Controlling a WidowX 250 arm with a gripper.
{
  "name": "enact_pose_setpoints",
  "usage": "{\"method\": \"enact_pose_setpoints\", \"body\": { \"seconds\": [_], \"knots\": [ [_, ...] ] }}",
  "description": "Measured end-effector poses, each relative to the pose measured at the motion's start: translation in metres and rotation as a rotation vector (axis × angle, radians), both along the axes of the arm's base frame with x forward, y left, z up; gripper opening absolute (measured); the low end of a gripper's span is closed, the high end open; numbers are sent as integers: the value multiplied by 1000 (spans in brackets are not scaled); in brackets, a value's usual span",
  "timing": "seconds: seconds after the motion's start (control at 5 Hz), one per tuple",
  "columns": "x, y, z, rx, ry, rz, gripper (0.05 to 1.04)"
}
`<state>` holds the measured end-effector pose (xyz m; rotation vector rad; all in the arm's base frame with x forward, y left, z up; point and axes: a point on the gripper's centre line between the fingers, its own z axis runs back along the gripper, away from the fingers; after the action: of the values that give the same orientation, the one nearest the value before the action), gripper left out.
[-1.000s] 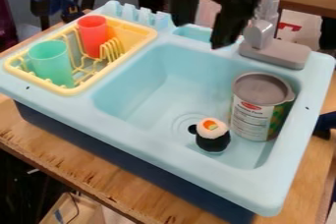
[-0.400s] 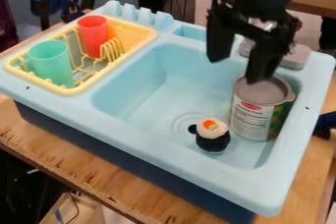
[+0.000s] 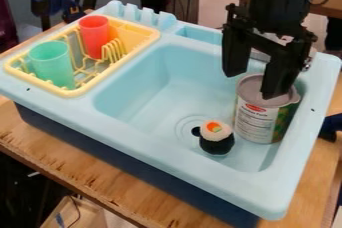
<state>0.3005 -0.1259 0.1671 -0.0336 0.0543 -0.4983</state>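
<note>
From where I stand, the can (image 3: 256, 122) stands upright in the sink (image 3: 157, 92), below the end effector (image 3: 250, 86), its 2 fingers spread wide with nothing between them. Left of the can sits the toy sushi (image 3: 217, 139); farther left, 2 cups (image 3: 52, 64) in the yellow rack (image 3: 73, 92)

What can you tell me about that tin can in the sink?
The can is a wide cylinder standing upright on the floor of the blue sink, toward its right end. Its top is flat and greyish, with a small lip jutting out at the right. A pale printed label with a red patch covers the front, turning green with a pattern on the right side. The toy sushi sits just left of it. The robot's open jaws hang over it, partly hiding its top.
</note>
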Motion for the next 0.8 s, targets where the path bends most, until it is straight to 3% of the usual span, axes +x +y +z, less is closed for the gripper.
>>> {"method": "enact_pose_setpoints", "body": {
  "seconds": [0.2,0.4,0.8],
  "knots": [
    [-2,-12,-10,11,22,-38,1001],
    [0,-15,-11,36,-8,-37,1001],
    [7,-19,-16,9,-43,-87,1001]
  ]
}}
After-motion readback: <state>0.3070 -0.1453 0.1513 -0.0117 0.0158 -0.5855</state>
